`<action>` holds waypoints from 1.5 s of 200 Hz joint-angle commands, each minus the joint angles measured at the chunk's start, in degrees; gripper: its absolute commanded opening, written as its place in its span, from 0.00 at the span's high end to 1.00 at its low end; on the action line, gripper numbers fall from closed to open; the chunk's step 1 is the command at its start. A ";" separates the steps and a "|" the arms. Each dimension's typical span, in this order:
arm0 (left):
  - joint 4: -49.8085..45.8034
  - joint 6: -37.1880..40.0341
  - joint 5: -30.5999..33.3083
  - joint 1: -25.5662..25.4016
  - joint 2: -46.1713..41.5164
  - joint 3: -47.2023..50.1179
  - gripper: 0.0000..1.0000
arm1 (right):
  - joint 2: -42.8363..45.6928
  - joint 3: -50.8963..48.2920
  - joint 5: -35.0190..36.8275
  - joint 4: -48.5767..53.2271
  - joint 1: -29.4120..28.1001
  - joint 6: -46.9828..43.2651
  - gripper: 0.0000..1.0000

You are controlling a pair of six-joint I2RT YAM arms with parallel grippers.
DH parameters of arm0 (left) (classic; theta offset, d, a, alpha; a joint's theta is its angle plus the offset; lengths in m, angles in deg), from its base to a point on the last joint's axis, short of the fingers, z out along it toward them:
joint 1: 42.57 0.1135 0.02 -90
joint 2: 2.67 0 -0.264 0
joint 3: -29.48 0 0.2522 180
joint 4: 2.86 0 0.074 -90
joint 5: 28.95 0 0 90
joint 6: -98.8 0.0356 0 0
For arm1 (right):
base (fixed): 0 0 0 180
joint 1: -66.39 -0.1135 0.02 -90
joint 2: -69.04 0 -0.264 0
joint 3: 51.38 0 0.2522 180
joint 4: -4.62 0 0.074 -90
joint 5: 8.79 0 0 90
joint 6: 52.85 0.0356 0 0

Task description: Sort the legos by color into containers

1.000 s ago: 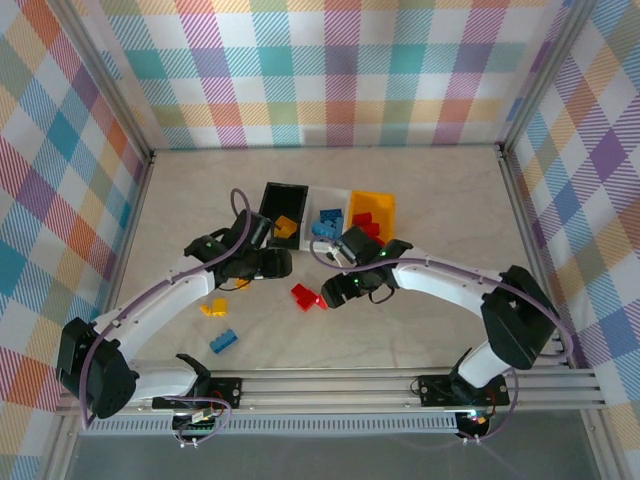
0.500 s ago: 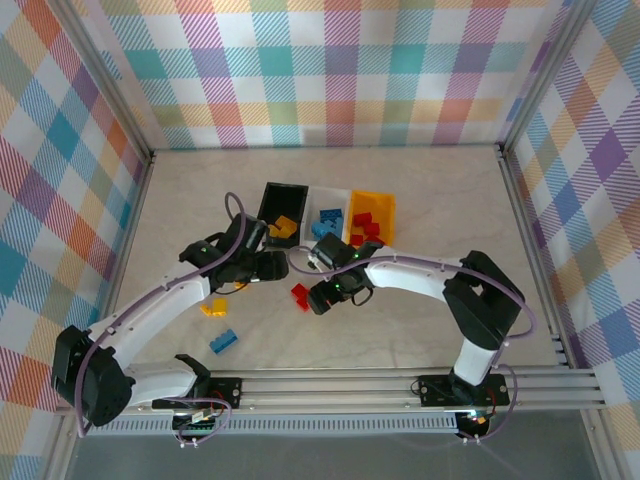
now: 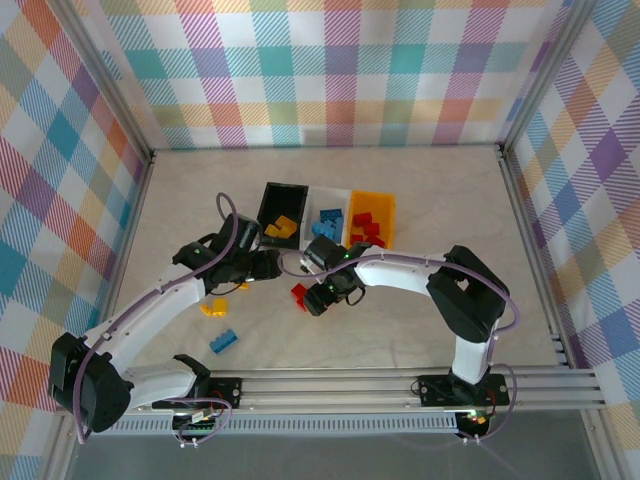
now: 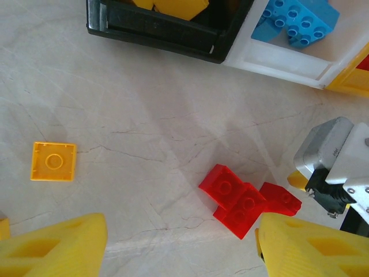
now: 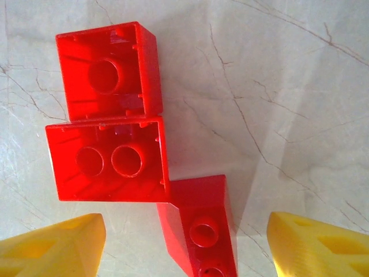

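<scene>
On the left, some yellow blocks (image 3: 213, 307) and a blue block (image 3: 223, 341) lie loose on the table (image 3: 420, 330), not in any box yet. The left claw (image 4: 184, 245) has pulled back a little from the black box (image 3: 272, 194). It now hangs over bare table with its fingers (image 4: 57, 245) wide apart and nothing between them. The black box already has yellow blocks inside. Next come three red blocks (image 5: 106, 161), bunched up and touching each other. Here is the big change: the right claw (image 5: 184, 242) has swung in from the right and come down over them. Its fingers are apart, one on each side of the nearest red block, and they are not squeezing it yet. Behind, the white box (image 3: 335, 195) holds blue blocks (image 3: 326, 222), and the yellow box (image 3: 372, 196) holds more red blocks. I think the right claw is getting ready to pick up a red block for the yellow box. The three sit so close together that it might bump the other two.
</scene>
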 commanded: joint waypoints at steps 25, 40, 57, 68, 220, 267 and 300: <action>-1.29 0.39 -0.33 0.63 -1.00 0.72 0.30 | 0.51 -0.99 -1.17 -1.02 -1.01 -0.71 0.33; -1.46 0.21 -0.37 0.60 -1.26 0.78 0.30 | 0.89 -1.05 -1.18 -0.85 -1.32 -0.71 0.34; -1.51 0.16 -0.20 0.62 -1.51 0.81 0.30 | 1.62 -1.34 -1.08 -0.68 -1.92 -0.57 0.34; -1.56 0.17 -0.23 0.66 -1.59 0.82 0.30 | 1.85 -1.61 -0.94 -0.73 -2.13 -0.47 0.33; -1.91 0.54 -0.47 0.84 -0.84 0.70 0.29 | -1.91 -1.04 5.74 -0.94 -3.02 -3.59 0.39; -1.56 0.51 -0.71 0.92 -0.47 0.56 0.29 | -1.22 -1.57 7.87 -1.22 -3.63 -2.84 0.49; -1.56 0.51 -0.62 0.93 -0.63 0.93 0.29 | 0.19 -2.74 8.57 -2.17 -3.69 -1.96 0.55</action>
